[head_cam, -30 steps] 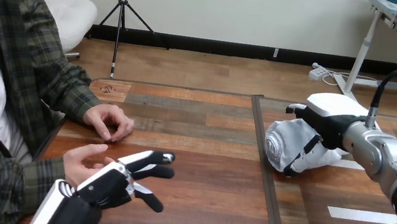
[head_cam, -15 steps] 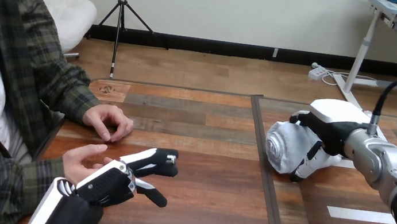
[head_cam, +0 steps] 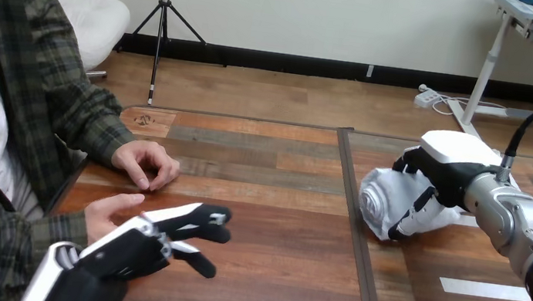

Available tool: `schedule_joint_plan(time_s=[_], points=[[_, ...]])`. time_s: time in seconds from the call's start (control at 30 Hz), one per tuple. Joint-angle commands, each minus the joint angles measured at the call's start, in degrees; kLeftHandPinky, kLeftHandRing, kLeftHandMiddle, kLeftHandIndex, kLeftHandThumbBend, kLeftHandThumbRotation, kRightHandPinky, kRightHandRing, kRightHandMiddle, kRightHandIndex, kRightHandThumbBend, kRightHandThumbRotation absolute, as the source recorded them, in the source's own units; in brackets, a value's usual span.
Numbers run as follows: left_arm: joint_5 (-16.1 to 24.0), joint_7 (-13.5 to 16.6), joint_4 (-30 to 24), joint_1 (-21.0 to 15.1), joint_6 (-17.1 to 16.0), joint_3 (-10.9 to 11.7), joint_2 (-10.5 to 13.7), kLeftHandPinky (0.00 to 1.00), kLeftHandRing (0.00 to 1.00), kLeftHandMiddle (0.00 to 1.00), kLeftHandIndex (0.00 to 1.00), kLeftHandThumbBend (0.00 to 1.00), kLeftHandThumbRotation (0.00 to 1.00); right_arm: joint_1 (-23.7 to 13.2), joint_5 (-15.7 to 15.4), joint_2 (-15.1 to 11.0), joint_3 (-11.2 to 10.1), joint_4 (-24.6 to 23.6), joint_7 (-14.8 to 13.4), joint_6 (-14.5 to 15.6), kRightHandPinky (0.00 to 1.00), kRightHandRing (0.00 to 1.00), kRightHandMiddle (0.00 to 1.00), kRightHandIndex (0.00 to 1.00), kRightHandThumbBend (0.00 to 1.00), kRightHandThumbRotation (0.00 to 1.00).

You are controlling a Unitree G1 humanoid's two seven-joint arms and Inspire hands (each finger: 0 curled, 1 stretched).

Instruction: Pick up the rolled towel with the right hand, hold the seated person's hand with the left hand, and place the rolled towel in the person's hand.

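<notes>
A white rolled towel (head_cam: 381, 199) lies on the right half of the wooden table (head_cam: 262, 274), its spiral end facing left. My right hand (head_cam: 443, 174) sits on top of it with fingers (head_cam: 410, 215) curled down round its near side. At the lower left my left hand (head_cam: 150, 240) is open, fingers stretched out to the right well above the table. Right behind it is the person's hand (head_cam: 105, 214), palm up; I cannot tell whether the two touch. The person's other hand (head_cam: 144, 161) rests on the table farther back.
A dark seam (head_cam: 356, 240) runs front to back between the two table halves. Strips of white tape (head_cam: 486, 289) lie on the right half near my right forearm. The person's torso and sleeve fill the left edge.
My left hand has risen and pulled back a little toward the lower left. My right hand and the towel shifted slightly right, the fingers wrapping further round the towel.
</notes>
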Motion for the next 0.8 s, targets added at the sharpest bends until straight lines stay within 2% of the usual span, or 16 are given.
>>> schedule_joint_plan(time_s=[0.0,0.13,0.2,0.3,0.43,0.7,0.77], points=[[-1.8,-0.4,-2.7,-0.6,-1.3,-0.7,1.3,0.57,0.74,0.78,0.73,1.00,0.47,2.4,0.3,-0.3,-0.3,0.6,0.6,-0.1,0.61,0.62,0.66,0.67,0.98,0.17],[-3.6,-1.1,-2.7,-0.1,-1.8,-1.4,1.9,0.58,0.75,0.78,0.73,1.00,0.47,2.9,0.7,-0.2,-0.9,0.6,1.3,-0.1,0.55,0.55,0.60,0.61,0.95,0.13],[-4.7,-1.7,-2.6,-0.2,-2.0,-2.0,2.4,0.60,0.76,0.79,0.73,1.00,0.46,3.0,1.1,-0.1,-1.4,0.6,1.9,0.1,0.48,0.49,0.53,0.54,0.93,0.11],[-3.9,-1.2,-3.0,0.2,-2.0,-1.3,1.5,0.60,0.76,0.78,0.73,1.00,0.46,3.1,0.2,-0.2,-0.5,0.5,1.9,-0.4,0.44,0.45,0.48,0.49,0.91,0.09],[-5.4,-1.6,-2.7,0.1,-2.2,-2.2,1.8,0.60,0.75,0.78,0.73,1.00,0.46,3.6,0.8,-0.2,-1.0,0.5,2.4,-1.0,0.39,0.39,0.41,0.41,0.88,0.06],[-5.1,-1.7,-2.9,0.4,-2.4,-2.0,1.4,0.62,0.76,0.78,0.73,1.00,0.46,4.3,1.3,0.1,-1.0,0.4,3.2,-1.7,0.33,0.35,0.36,0.36,0.84,0.04],[-6.5,-2.4,-2.5,-0.4,-3.1,-3.0,1.8,0.62,0.76,0.78,0.73,1.00,0.45,4.6,2.1,0.1,-1.6,0.3,3.9,-2.6,0.33,0.34,0.36,0.35,0.82,0.03]])
